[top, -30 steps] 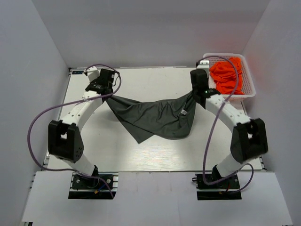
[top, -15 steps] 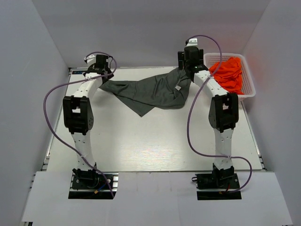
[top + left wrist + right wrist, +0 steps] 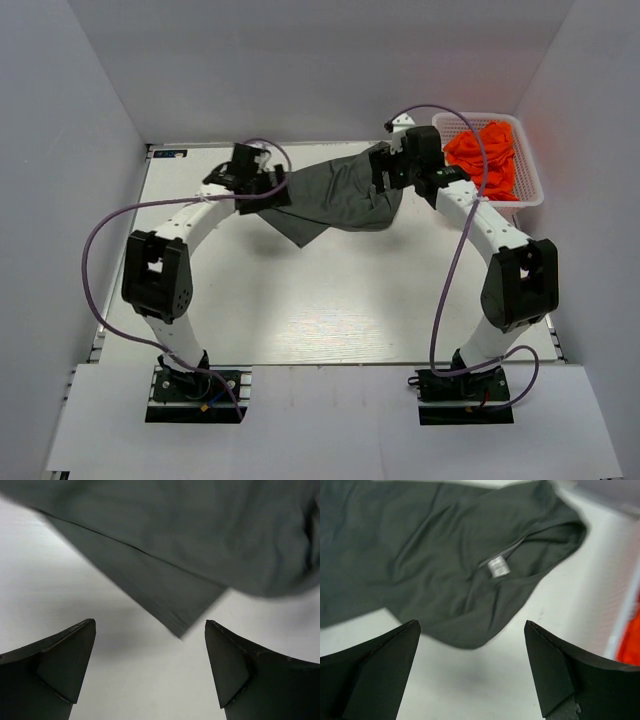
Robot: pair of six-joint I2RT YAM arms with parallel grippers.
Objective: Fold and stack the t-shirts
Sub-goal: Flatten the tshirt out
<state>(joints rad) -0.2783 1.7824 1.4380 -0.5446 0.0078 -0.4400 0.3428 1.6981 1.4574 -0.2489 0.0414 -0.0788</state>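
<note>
**A:** Toward the far edge of the tabletop point(image 3: 300, 300), what's lying there?

**B:** One dark grey t-shirt point(image 3: 340, 195). It is rumpled and spread unevenly on the white surface, roughly between the ends of the two arms.

**A:** Does either arm have hold of it?

**B:** No. The left tool point(image 3: 150, 625) is spread wide, its two dark fingers point(image 3: 55, 665) well apart with only bare tabletop between them. A pointed corner point(image 3: 175, 620) of the shirt's hem lies just beyond the gap and touches neither finger. That wrist view is somewhat blurred.

**A:** And the right one?

**B:** The right tool point(image 3: 470, 625) is spread just as wide and pinches nothing. Its wrist view looks down on the shirt's neck opening, where a small white label point(image 3: 497, 568) sits at the collar.

**A:** Where are the other shirts?

**B:** The orange t-shirts point(image 3: 485, 160) are bunched in a white basket point(image 3: 530, 198) at the far right corner of the tabletop, near the right arm. I cannot tell how many are in the heap.

**A:** Is the grey one folded?

**B:** Not neatly. It is creased, with cloth lapping over itself near the collar.
</note>
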